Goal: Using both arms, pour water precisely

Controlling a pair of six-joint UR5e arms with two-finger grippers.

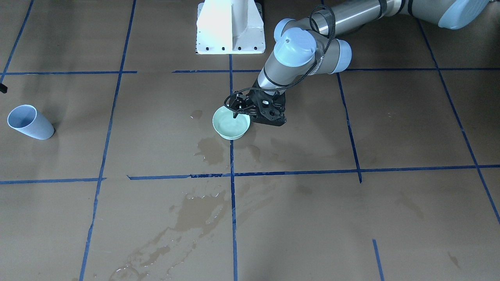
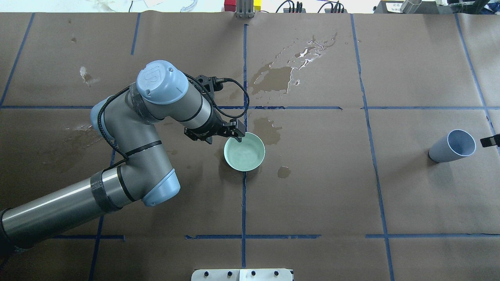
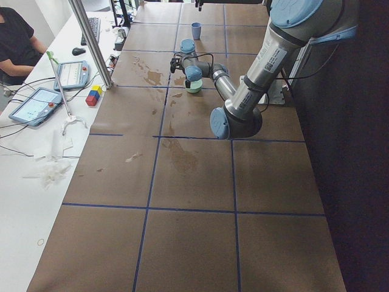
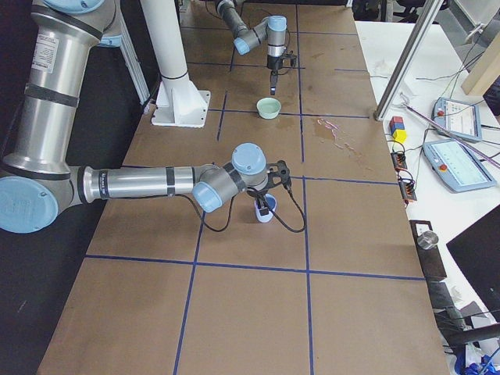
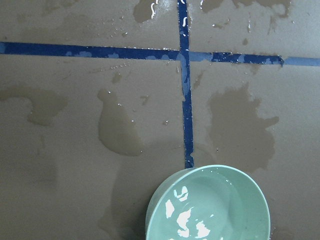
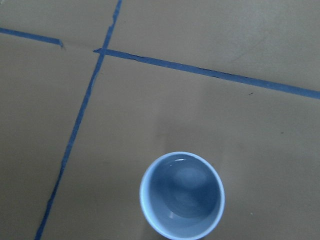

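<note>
A mint-green bowl stands near the table's middle with water glinting inside it. My left arm reaches in from the side. Its gripper hangs just over the bowl's far-left rim, and the gap between its fingers does not show. A pale blue cup stands upright far to my right, with a faint sheen at its bottom. My right arm stretches low over the table. Its gripper sits just above the cup. Only a black tip shows overhead, so I cannot tell its state.
Dark wet spill patches lie beyond the bowl, and smaller ones lie beside it. The white pedestal stands at the robot's edge. A side bench holds tablets and coloured blocks, next to a metal pole and a seated person.
</note>
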